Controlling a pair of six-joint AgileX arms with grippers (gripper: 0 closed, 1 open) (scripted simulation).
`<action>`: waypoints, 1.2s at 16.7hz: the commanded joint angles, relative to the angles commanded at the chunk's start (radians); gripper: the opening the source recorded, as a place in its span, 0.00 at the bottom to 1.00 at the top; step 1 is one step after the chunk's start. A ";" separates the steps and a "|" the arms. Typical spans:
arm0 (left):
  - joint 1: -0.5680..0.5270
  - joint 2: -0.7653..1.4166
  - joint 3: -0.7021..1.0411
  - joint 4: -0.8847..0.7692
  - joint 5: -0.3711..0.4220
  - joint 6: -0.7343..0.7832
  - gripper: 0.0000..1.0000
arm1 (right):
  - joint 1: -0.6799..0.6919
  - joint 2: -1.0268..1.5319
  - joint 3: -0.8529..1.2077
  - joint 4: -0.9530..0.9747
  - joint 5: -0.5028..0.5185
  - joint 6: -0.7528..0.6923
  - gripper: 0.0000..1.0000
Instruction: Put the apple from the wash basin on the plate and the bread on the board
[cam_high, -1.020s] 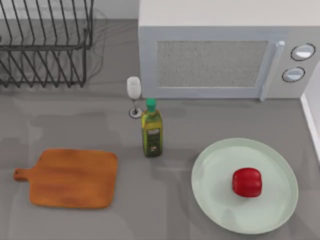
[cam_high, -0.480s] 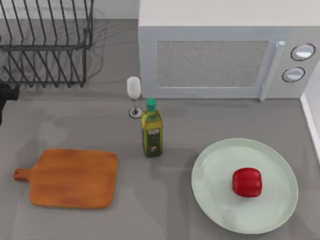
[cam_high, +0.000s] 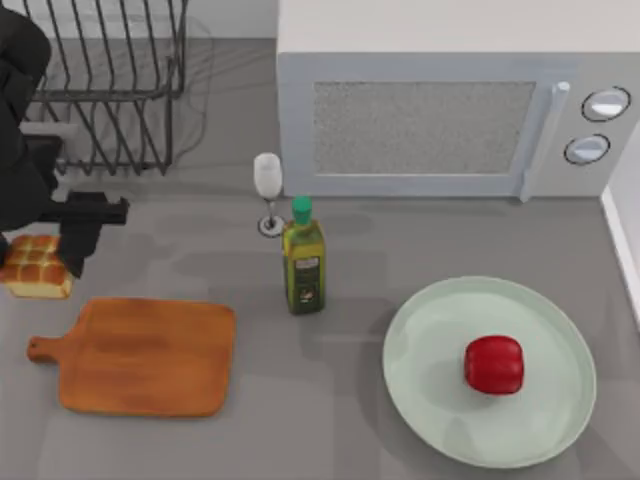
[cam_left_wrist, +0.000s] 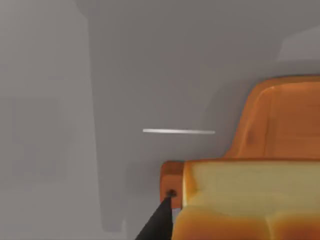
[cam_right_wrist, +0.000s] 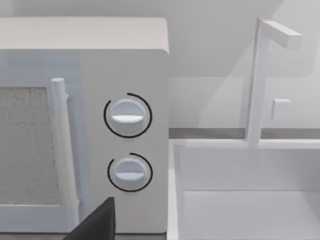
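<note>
My left gripper (cam_high: 48, 258) is at the table's left edge, shut on the golden-tan bread (cam_high: 30, 272), which it holds in the air just behind the board's handle end. The orange-brown board (cam_high: 145, 357) lies bare at the front left. In the left wrist view the bread (cam_left_wrist: 250, 200) is close up with the board (cam_left_wrist: 285, 120) beyond it and one dark finger (cam_left_wrist: 157, 225) beside it. The red apple (cam_high: 494, 364) rests right of centre on the pale green plate (cam_high: 440, 340). My right gripper (cam_right_wrist: 97, 225) is well away from the microwave's knobs, facing the white wash basin (cam_right_wrist: 250, 200).
A green oil bottle (cam_high: 303, 262) and a small wine glass (cam_high: 268, 190) stand mid-table between board and plate. The microwave (cam_high: 440, 110) fills the back right. A wire dish rack (cam_high: 100, 80) sits at the back left. The basin's rim (cam_high: 625, 235) runs along the right edge.
My left arm has come into the top view from the left edge, carrying the bread toward the board. The apple, plate and board have not moved.
</note>
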 joint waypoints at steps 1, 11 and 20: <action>-0.026 -0.009 -0.016 0.007 0.000 -0.031 0.00 | 0.000 0.000 0.000 0.000 0.000 0.000 1.00; -0.213 -0.074 -0.134 0.058 -0.004 -0.260 0.00 | 0.000 0.000 0.000 0.000 0.000 0.000 1.00; -0.208 -0.050 -0.181 0.128 -0.003 -0.256 0.00 | 0.000 0.000 0.000 0.000 0.000 0.000 1.00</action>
